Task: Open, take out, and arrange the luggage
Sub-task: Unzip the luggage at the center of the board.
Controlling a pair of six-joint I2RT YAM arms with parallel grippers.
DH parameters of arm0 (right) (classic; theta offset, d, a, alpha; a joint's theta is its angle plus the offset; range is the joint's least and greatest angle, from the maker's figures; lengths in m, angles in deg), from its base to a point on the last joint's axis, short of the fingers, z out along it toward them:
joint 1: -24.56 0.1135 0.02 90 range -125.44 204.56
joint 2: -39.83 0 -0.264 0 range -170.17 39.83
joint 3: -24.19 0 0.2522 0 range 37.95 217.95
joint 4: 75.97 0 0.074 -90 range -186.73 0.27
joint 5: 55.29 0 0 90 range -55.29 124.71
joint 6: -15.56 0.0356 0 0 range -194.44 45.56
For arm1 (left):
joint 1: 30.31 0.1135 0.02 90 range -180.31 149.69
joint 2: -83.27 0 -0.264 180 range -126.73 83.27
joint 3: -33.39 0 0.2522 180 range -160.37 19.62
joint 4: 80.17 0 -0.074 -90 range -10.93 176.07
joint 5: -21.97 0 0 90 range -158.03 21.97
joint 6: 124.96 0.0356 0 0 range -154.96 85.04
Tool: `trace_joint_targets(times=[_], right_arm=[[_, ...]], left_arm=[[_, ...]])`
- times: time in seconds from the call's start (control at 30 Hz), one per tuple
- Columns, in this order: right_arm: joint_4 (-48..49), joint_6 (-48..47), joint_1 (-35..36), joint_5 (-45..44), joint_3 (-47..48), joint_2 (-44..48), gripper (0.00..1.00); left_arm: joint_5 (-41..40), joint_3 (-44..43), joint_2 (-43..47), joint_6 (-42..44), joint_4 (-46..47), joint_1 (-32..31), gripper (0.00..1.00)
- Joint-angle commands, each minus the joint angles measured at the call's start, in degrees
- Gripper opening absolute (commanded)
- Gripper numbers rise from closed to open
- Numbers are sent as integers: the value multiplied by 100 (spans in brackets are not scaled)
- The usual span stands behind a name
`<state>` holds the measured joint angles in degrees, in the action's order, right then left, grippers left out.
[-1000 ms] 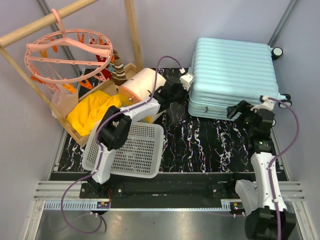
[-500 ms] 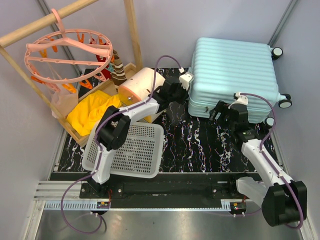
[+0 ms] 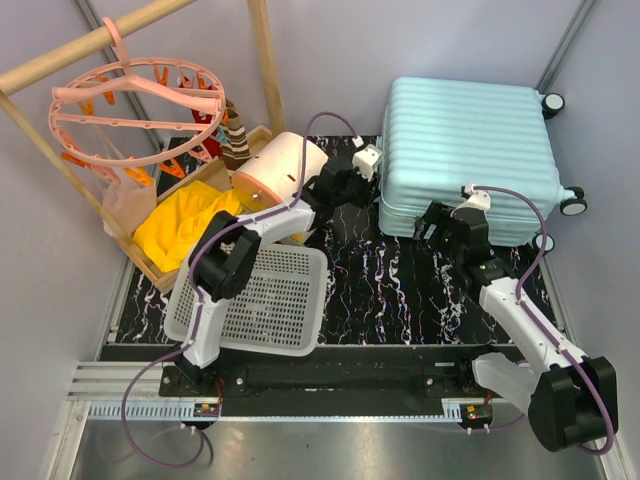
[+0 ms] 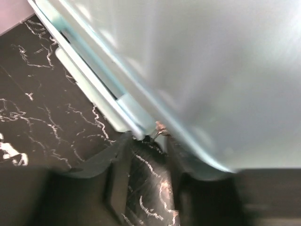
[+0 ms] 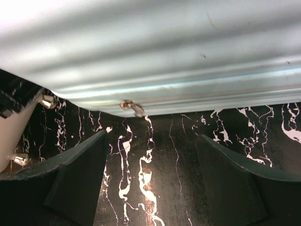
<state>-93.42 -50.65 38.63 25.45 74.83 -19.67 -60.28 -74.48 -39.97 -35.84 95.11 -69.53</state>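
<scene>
Luggage [image 3: 465, 150] lay flat, zipped shut, far right on the marble mat [image 3: 400, 285] | left gripper [image 4: 148, 146], right gripper [image 5: 150, 141] over the mat at its zip, jaws parted, empty | we judged nothing done yet — opening, unpacking, arranging all remained.

The suitcase [image 3: 465, 150] lies on the bench's [image 3: 400, 290] far right, the basket [image 3: 260, 300] near left, the drawer box [image 3: 275, 170] behind it. The left end effector [image 3: 374, 184] is at the suitcase's left side, the right end effector [image 3: 432, 222] before it.

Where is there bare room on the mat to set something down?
Bare mat between basket and right arm, in front of the suitcase. Back left is crowded: drawer box, crate, hanger.
</scene>
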Motion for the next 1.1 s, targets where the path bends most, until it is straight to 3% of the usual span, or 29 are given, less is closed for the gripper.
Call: trace_joint_targets(times=[0.0,0.03,0.07,0.37,0.43,0.7,0.83,0.9,1.07], right_arm=[[114,-76,44,-287,91,352,85],[87,-85,44,-287,91,439,85],[26,-85,52,-305,82,492,85],[-658,-217,52,-594,266,1327,87],[-879,-278,44,-744,380,1546,93],[-2698,-393,44,-631,2102,1223,100],[-2971,-217,44,-253,2551,1275,100],[-3042,-164,35,-165,2876,1153,100],[-2893,-77,35,-59,3685,669,100]], left_arm=[[-309,514,994,291,2013,503,51],[-326,603,1082,256,2040,486,59],[-344,691,1239,247,2084,477,61],[-388,1350,1847,168,2093,196,66],[-309,1447,1987,141,2146,134,68],[-186,1351,2366,159,1734,-331,86],[-650,844,2428,-218,1023,-534,89],[-1184,404,2288,-638,207,-534,91],[-2213,-1713,1094,-1150,-1833,-525,90]])
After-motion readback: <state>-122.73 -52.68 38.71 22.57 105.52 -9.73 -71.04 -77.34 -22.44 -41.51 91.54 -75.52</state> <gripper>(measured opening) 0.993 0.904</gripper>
